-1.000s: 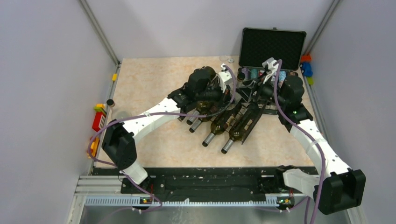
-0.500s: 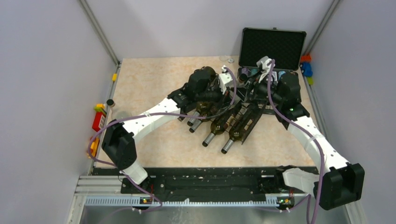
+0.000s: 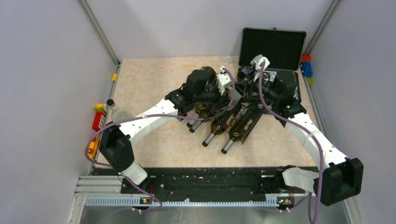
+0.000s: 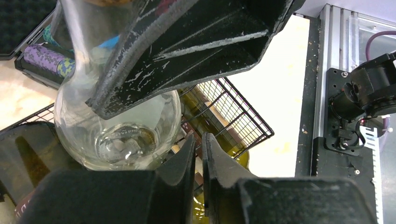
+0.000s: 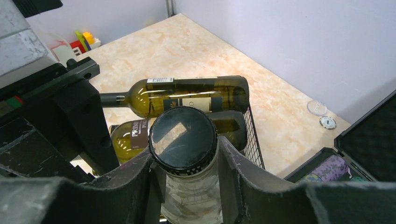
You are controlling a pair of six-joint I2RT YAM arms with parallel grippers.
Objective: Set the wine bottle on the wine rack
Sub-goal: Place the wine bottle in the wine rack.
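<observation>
My right gripper (image 5: pixel 184 156) is shut on the neck of a clear glass wine bottle (image 5: pixel 183 137) with a black cap, holding it above the far end of the black wire wine rack (image 3: pixel 246 119). The bottle's round base shows in the left wrist view (image 4: pixel 116 130). My left gripper (image 4: pixel 199 137) is shut and empty, right beside that base, over the rack (image 4: pixel 233 109). Several green bottles (image 3: pixel 219 127) lie in the rack's cradles with their necks toward the near left; two show in the right wrist view (image 5: pixel 187 95). In the top view the arms hide the clear bottle.
An open black foam-lined case (image 3: pixel 273 46) stands at the back right, with patterned rolls (image 4: pixel 44 58) inside. Two small round things (image 5: pixel 322 115) lie on the table near it. Toy blocks sit at the left edge (image 3: pixel 99 116) and the right edge (image 3: pixel 306 65).
My right gripper has shifted only slightly, with the clear bottle in it. My left arm has shifted slightly.
</observation>
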